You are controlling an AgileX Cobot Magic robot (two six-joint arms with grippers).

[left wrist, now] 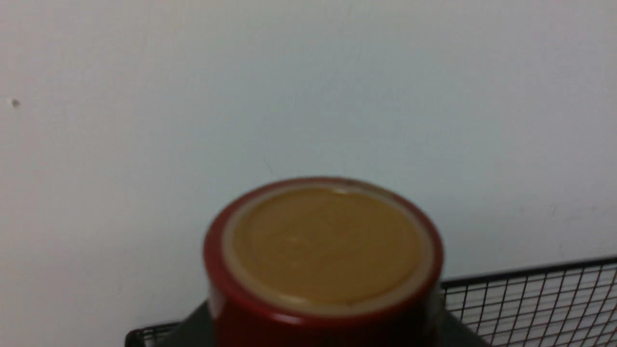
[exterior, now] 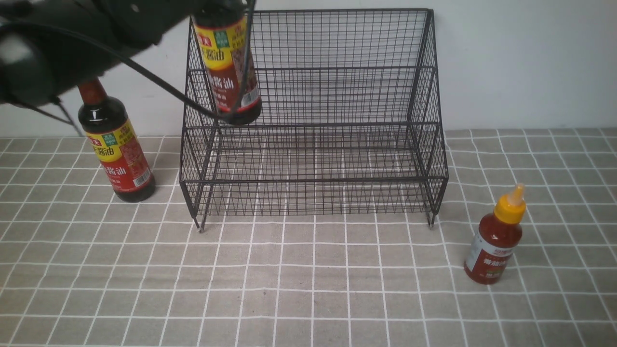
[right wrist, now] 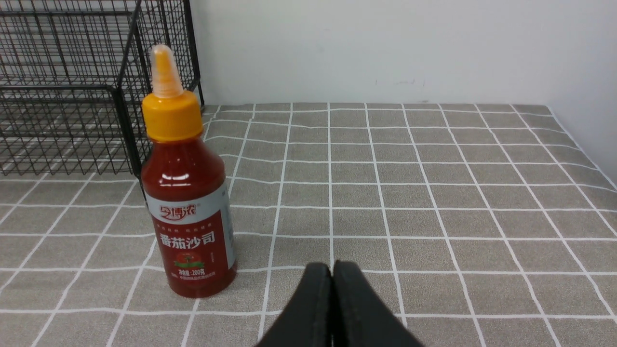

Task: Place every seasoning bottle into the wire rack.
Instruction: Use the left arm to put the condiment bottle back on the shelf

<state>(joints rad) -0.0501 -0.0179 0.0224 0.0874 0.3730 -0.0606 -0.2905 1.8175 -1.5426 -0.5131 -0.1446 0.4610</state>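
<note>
A tall dark soy-sauce bottle [exterior: 226,62] hangs tilted over the left end of the black wire rack [exterior: 313,126]. Its base is near the upper shelf; I cannot tell if it touches. My left gripper [exterior: 221,8], mostly cut off at the top edge, is shut on its neck. The left wrist view shows only its tan cap [left wrist: 328,246], the rack's mesh [left wrist: 530,299] and the white wall. A second soy-sauce bottle [exterior: 118,149] stands left of the rack. The short red sauce bottle [exterior: 496,241] stands front right of it. My right gripper [right wrist: 331,270] is shut and empty, well short of this red bottle [right wrist: 185,193].
A grey checked cloth [exterior: 308,279] covers the table. A white wall [exterior: 530,58] rises right behind the rack. The left arm [exterior: 72,38] and its black cable [exterior: 164,89] cross in front of the rack's left side. The rack's corner [right wrist: 120,111] stands behind the red bottle.
</note>
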